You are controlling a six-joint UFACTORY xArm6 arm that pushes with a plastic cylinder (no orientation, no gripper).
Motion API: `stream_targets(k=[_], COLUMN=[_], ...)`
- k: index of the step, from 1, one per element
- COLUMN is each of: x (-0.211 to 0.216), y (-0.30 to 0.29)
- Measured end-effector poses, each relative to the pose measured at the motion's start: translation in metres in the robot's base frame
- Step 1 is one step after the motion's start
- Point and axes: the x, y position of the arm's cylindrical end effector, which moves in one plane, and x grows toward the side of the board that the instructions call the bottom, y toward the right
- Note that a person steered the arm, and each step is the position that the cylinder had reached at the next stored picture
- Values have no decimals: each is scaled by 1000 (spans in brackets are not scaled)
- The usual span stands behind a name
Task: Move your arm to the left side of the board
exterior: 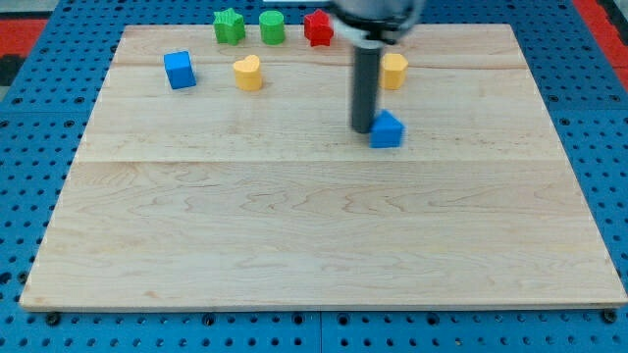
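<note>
The wooden worktop (294,226) fills the view. My tip (363,130) rests right of centre, touching the left edge of a blue block (388,129); there are no fingers, just a rod. The worktop's left side, with a blue cube (180,70), lies well apart.

The board (324,216) looks like pale light wood with visible grain and plank seams, smooth and matt; under it a blue pegboard (39,118) with rows of holes, plastic or painted metal, can't tell which. Blocks look like smooth solid-colour plastic, e.g. blue cube (180,70), yellow heart (247,73), green cylinder (272,27); the rod (365,93) is dark, matt.
</note>
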Motion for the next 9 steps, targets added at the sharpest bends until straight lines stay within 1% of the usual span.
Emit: stream_targets(k=[1, 2, 3, 4, 7, 8, 9], x=[1, 5, 10, 8, 7, 8, 8], y=[77, 34, -27, -39, -41, -56, -156])
